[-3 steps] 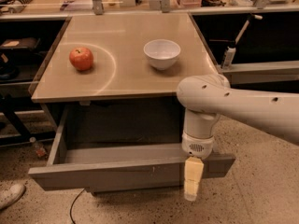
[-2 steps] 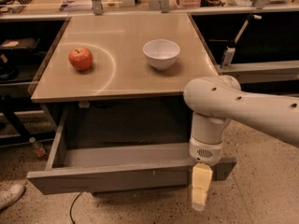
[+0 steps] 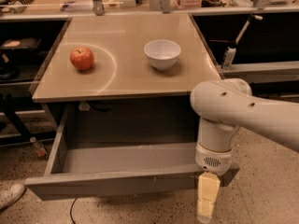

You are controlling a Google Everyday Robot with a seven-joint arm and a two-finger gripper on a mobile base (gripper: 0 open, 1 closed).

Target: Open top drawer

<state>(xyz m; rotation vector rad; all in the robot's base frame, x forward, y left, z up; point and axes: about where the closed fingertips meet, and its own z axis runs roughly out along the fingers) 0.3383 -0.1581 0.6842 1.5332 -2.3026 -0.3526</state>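
The top drawer [image 3: 112, 183] is pulled out from under the tan table top, and its shallow grey tray inside [image 3: 126, 157] shows with nothing in it. My gripper [image 3: 207, 200] hangs down from the white arm [image 3: 233, 111] at the right end of the drawer front, its pale yellowish fingers [image 3: 207, 195] pointing at the floor just in front of the front panel. The lower drawers are hidden below.
A red apple [image 3: 82, 59] and a white bowl [image 3: 162, 54] stand on the table top [image 3: 121, 73]. A shoe [image 3: 10, 195] is on the speckled floor at bottom left. Dark shelves flank the table on both sides.
The drawer has come a little further out toward the camera. My gripper and arm have moved right and out with it.
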